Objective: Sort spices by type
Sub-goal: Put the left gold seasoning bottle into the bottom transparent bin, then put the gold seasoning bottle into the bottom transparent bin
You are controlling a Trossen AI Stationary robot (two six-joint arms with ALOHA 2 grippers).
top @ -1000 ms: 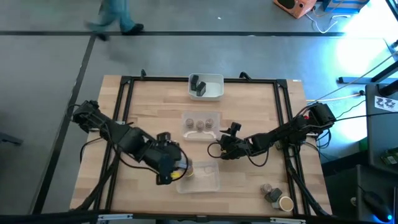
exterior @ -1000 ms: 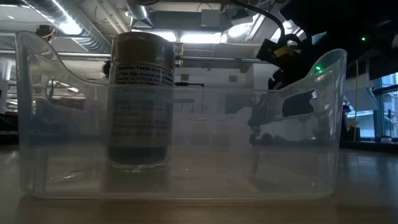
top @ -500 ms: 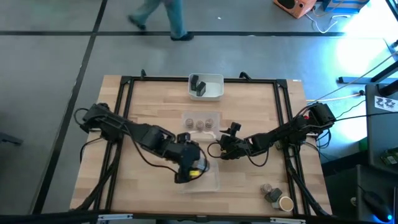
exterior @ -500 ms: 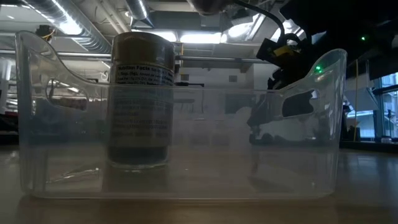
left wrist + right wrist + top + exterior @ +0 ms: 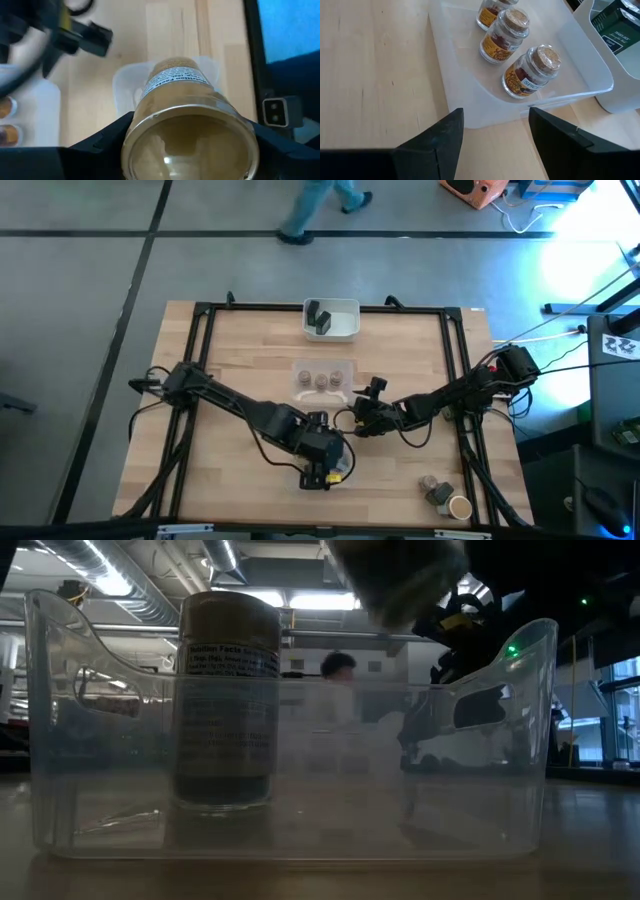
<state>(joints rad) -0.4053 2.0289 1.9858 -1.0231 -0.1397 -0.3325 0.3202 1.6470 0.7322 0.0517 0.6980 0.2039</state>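
My left gripper (image 5: 325,468) reaches across to the clear tray (image 5: 300,800) near the table's near edge and is shut on a tan jar (image 5: 187,125). That jar shows blurred above the tray's right part (image 5: 400,575). A second tan jar (image 5: 225,700) stands on its base in the tray's left part. My right gripper (image 5: 353,423) waits open at mid-table, next to a tray holding three cork-topped jars (image 5: 525,72). Dark blocky containers (image 5: 320,318) sit in a white tray (image 5: 345,330) at the far edge. My left gripper holds the tan jar by its round side wall (image 5: 150,125), pinched between the two fingers (image 5: 107,137), one on each side. One round end of the jar faces the wrist camera. The jar is lifted clear above the clear tray.
A few more jars (image 5: 445,498) stand near the table's near right corner. A black frame (image 5: 200,330) runs around the table top. Bare wood lies on the left side. A person (image 5: 320,200) walks on the floor beyond the far edge.
My left gripper has moved toward the table's right with the jar, from the clear tray's left end to above its right part. The jar has come into the low view from above. The person beyond the far edge has walked to the right.
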